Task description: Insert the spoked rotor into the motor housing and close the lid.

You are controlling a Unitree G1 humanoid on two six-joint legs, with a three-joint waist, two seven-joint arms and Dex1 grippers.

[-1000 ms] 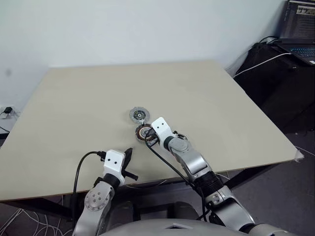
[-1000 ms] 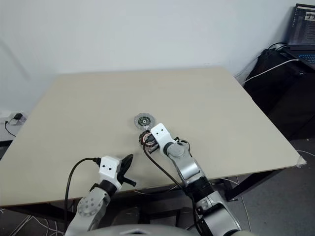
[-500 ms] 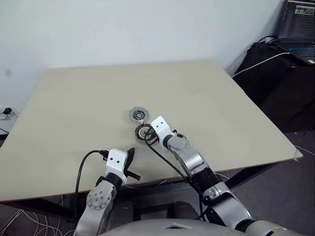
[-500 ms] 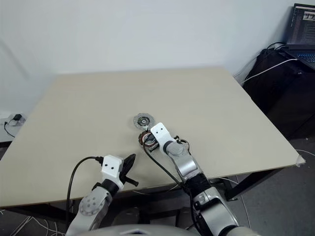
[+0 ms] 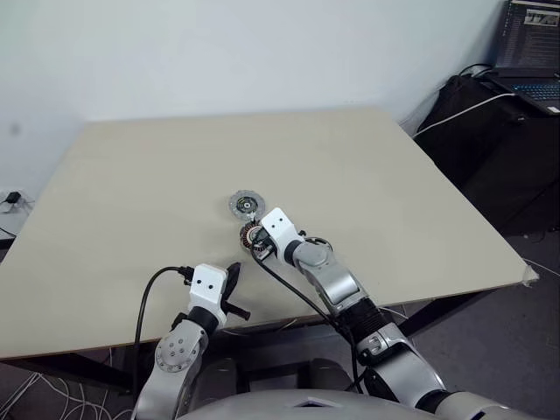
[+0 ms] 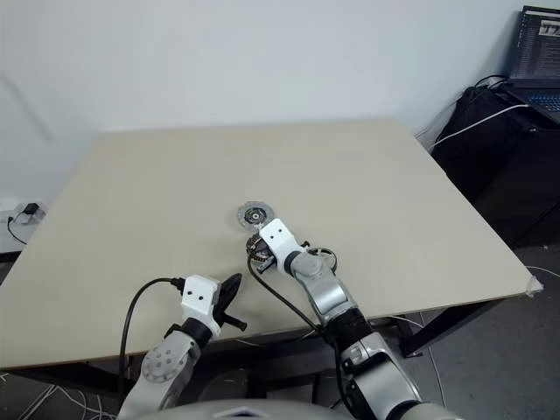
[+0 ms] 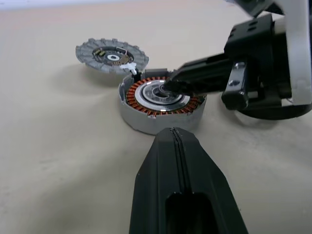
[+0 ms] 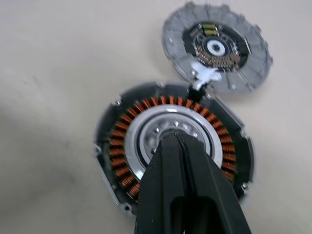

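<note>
Resting low near the front edge of the pale beige wooden table [image 5: 131, 175], fingers pressed together on nothing: the left gripper [image 5: 231, 278]. Lying flat just beyond, mid-table: the round grey-black motor housing [image 7: 161, 105] with its copper-orange winding ring, the shiny silver rotor [image 8: 161, 129] sitting in its centre. Touching its far rim: the flat pale-grey round lid [image 7: 112, 54]. Pressing closed tips onto the rotor's hub: the right gripper [image 7: 168, 87].
</note>
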